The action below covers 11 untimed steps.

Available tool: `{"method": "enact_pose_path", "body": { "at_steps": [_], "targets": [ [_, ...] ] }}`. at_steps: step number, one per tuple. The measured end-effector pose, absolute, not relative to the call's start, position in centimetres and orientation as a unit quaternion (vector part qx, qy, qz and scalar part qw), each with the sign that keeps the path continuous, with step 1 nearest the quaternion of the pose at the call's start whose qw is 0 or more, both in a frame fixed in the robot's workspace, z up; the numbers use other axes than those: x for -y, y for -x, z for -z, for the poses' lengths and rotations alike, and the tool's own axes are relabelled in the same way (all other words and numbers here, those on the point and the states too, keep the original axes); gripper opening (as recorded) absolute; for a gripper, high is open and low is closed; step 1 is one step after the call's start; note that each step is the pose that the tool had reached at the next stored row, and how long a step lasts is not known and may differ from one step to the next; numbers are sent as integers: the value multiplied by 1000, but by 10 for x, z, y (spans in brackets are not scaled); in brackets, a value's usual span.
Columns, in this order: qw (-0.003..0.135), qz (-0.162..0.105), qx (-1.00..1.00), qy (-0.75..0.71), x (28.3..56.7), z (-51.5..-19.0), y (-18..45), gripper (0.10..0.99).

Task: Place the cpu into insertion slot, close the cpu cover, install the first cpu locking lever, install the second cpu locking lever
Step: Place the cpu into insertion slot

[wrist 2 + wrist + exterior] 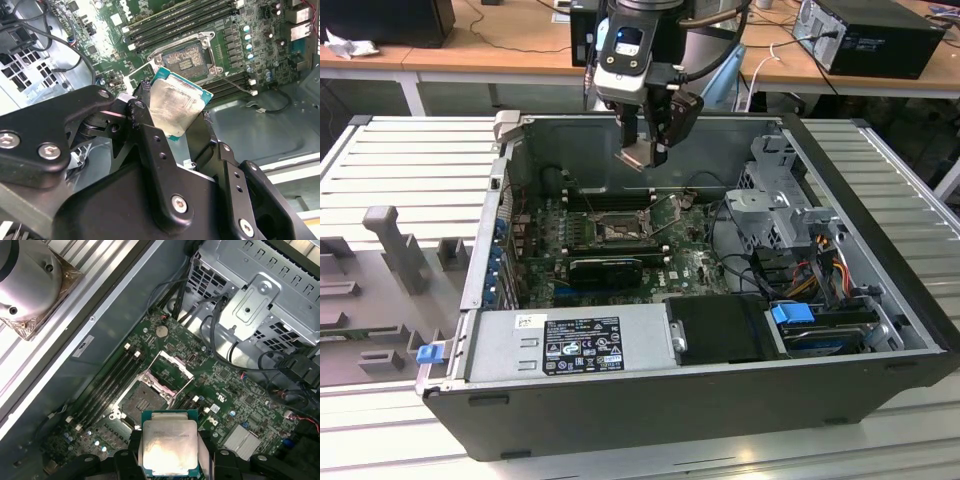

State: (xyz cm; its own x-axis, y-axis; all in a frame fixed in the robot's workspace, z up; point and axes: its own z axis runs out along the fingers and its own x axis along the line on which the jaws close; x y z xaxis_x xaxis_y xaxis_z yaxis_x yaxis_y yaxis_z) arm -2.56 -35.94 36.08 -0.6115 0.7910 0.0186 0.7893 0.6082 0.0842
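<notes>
- Between the fingers of the gripper [169,460], closest to both wrist cameras, the cpu [175,104] is clamped by 2 opposite edges, its pale metal face toward the cameras
- Below it and well apart, the insertion slot [144,402] lies bare on the green motherboard [235,395]; by my reading, step 1 of 4 is not finished, since the chip is held in the air and not seated
- Just beside the slot, the cpu cover [174,371] appears swung up and open; closing it is left to do, as are both locking levers
- The 2 levers are hard to pick out: thin wires near the slot's rim could be them, and I cannot tell how they stand
- The chip's underside is hidden and the slot's contacts are too fine to judge, so alignment cannot be checked
- Farther off, in the exterior view, the gripper hangs above the open computer case [740,400], over the board and near the case's far wall, while the gripper body covers part of that wall
</notes>
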Motion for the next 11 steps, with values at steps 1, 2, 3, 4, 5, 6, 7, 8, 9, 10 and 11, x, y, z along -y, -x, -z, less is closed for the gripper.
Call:
{"method": "enact_pose_path", "body": {
  "at_steps": [1,2,3,4,5,6,7,8,9,10,11],
  "targets": [
    [10,-42,-896,-441,359,-361,26,525],
    [10,-42,-896,-441,359,-361,26,525],
    [10,-42,-896,-443,359,-361,26,525],
    [10,-42,-894,-446,359,-360,26,525],
    [11,-42,-892,-450,359,-360,26,525],
    [11,-41,-889,-456,359,-360,26,525],
    [11,-41,-886,-461,359,-360,26,525],
    [12,-41,-881,-472,359,-359,26,525],
    [12,-41,-874,-484,359,-359,26,525],
    [13,-41,-866,-497,359,-359,26,525],
    [14,-41,-858,-511,359,-358,26,525]
  ]
}}
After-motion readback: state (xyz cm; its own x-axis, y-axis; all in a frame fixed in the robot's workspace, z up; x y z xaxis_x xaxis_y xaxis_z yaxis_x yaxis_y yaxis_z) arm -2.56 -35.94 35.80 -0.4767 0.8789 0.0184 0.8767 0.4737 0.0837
